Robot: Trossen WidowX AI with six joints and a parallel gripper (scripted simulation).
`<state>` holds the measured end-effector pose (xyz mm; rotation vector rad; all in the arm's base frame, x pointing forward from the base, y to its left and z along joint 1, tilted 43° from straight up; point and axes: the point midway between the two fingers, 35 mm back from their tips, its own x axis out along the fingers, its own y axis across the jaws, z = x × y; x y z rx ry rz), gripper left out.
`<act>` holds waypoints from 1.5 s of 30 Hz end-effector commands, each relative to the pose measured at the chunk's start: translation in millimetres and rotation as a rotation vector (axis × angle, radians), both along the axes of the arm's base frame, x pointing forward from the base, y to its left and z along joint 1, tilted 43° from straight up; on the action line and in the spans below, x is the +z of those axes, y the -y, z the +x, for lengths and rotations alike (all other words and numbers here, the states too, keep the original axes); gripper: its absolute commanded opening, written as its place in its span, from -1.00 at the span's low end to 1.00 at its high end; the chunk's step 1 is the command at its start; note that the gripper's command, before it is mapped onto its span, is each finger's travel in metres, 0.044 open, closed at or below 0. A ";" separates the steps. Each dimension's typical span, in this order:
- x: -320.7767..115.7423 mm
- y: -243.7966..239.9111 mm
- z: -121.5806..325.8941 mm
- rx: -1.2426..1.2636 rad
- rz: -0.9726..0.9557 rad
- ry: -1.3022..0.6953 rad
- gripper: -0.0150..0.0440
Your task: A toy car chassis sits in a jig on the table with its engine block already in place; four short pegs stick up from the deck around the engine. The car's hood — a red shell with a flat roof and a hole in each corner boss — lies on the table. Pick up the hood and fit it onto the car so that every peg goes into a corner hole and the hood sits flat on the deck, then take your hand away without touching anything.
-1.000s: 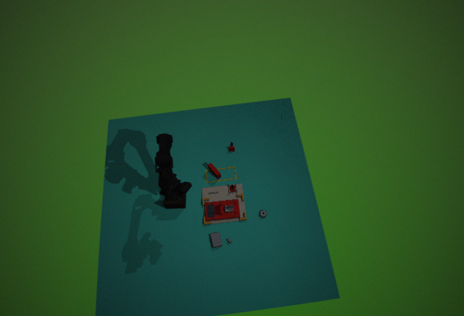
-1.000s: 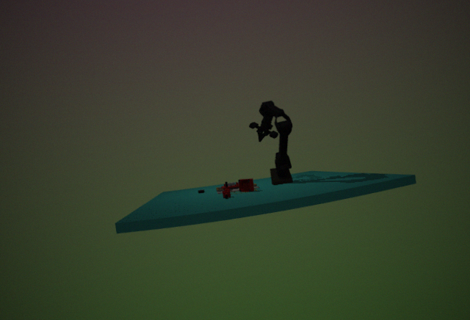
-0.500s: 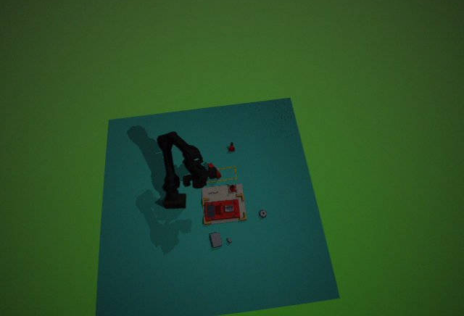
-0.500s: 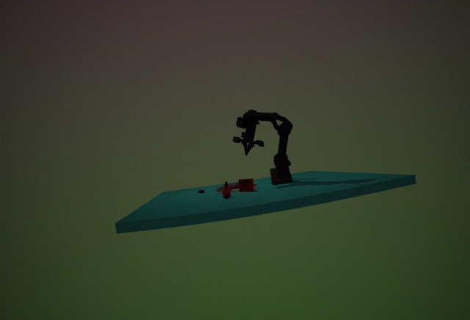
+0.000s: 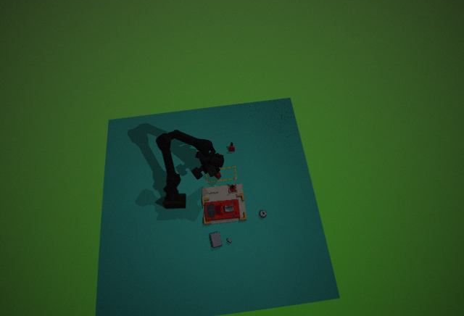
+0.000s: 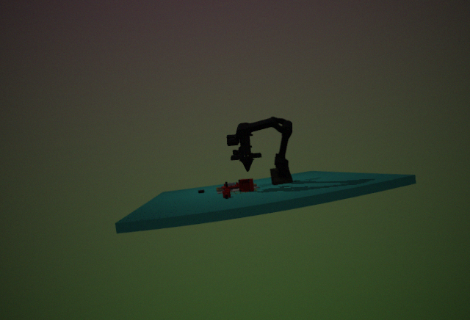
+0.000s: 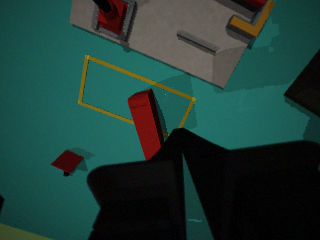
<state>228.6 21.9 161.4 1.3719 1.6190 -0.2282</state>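
Observation:
The hood [image 5: 218,175] [image 6: 246,185] [image 7: 146,127] is a red shell standing on its side on the table, slanting across the yellow outline, partly hidden by the arm in the top view. My gripper [image 6: 247,170] [image 7: 178,132] is shut and empty. Its tips are above the hood, with a gap between them in the exterior view. The red car chassis [image 5: 216,217] sits in the pale jig [image 5: 223,191] [image 7: 155,32], with the grey engine block [image 5: 228,208] on it. The pegs are too small to tell clearly.
The yellow outline [image 5: 236,173] [image 7: 83,80] is beside the jig. A red block with a dark stem [image 5: 231,148] [image 7: 67,161] stands beyond it; a similar one [image 5: 233,188] [image 7: 112,19] is on the jig. A wheel [image 5: 262,213], a grey block [image 5: 215,239] and a small grey part [image 5: 229,240] lie around.

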 end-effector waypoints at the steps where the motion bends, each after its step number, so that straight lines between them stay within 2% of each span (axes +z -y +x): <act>1: 0.1 -18.7 -3.8 0.073 0.021 0.012 -0.49; 8: -2.9 -21.3 -3.3 0.072 0.021 0.012 -0.49; 19: -31.9 -49.0 -1.1 0.073 0.023 0.014 -0.49; 45: -27.3 -52.5 7.7 0.073 0.022 0.014 -0.49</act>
